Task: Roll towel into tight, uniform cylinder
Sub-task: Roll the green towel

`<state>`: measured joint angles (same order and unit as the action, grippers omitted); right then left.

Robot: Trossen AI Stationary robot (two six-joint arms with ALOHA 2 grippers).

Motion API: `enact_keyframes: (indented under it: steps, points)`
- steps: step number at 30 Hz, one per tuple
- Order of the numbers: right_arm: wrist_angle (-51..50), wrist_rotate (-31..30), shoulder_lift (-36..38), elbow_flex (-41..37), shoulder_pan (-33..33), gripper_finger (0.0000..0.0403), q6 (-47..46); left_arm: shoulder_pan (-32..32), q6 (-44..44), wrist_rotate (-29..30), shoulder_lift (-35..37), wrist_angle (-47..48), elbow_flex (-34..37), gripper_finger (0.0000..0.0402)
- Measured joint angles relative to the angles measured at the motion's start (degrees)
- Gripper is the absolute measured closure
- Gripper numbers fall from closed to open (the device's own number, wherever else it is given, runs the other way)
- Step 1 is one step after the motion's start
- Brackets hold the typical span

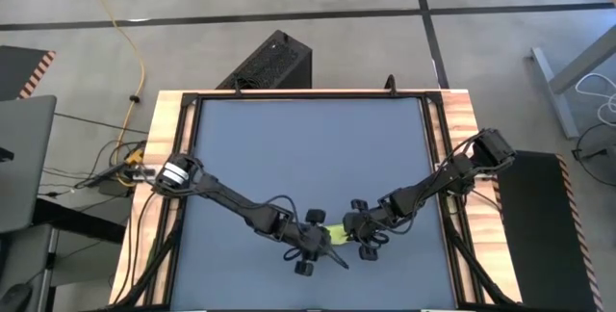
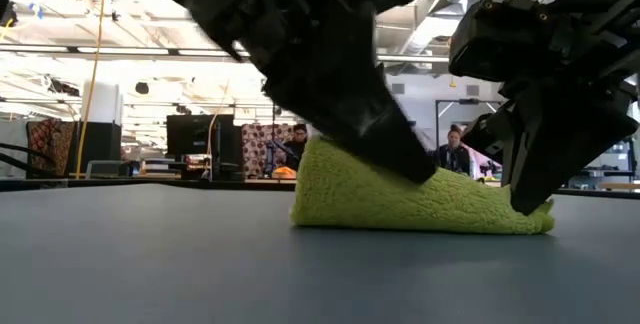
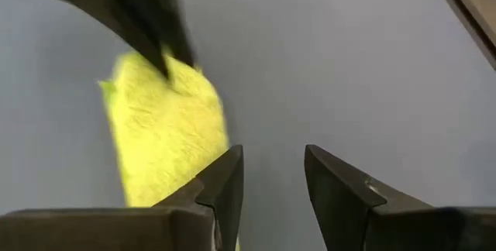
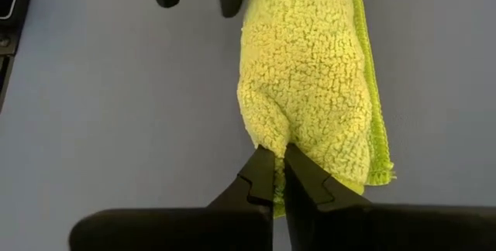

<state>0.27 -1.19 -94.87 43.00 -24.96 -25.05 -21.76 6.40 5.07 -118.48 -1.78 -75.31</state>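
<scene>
Seen from above, the left arm reaches in from the left edge of the dark blue-grey mat (image 1: 308,148) toward the near middle of the table. The left gripper (image 1: 332,251) is at the left end of the towel (image 1: 339,232). In the left wrist view its two dark fingers (image 3: 225,185) stand apart with bare mat showing in the gap, and the towel (image 3: 167,139) lies just beside one finger, not between them. So this gripper is released and holds nothing. In the low view one dark finger (image 2: 385,129) of this arm leans down on top of the towel (image 2: 400,199), touching it on the higher part.

The towel is a small lime cloth, folded or partly rolled into a thick, long shape. It lies flat on the mat, near the front edge, between the two grippers. In the low view it is higher at one end and gets thin toward the other end.

The right arm comes in from the right side of the table. The right gripper (image 1: 358,225) is at the right end of the towel. In the right wrist view its fingers (image 4: 263,175) are clenched together on the towel's edge (image 4: 310,88), pinching a fold of the cloth.
</scene>
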Motion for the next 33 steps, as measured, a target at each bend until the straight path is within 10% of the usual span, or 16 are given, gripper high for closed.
enact_keyframes:
  steps: [8,33]
  points:
    - [0.0,0.0,0.0,0.0,-0.1,0.0370,-0.5,-0.5,-5.9,4.0,0.7,-1.7,-0.1,0.0271]
    - [0.2,2.6,0.0,0.0,0.0,0.0353,-10.2,0.8,11.8,1.3,0.3,7.6,2.8,0.0271]
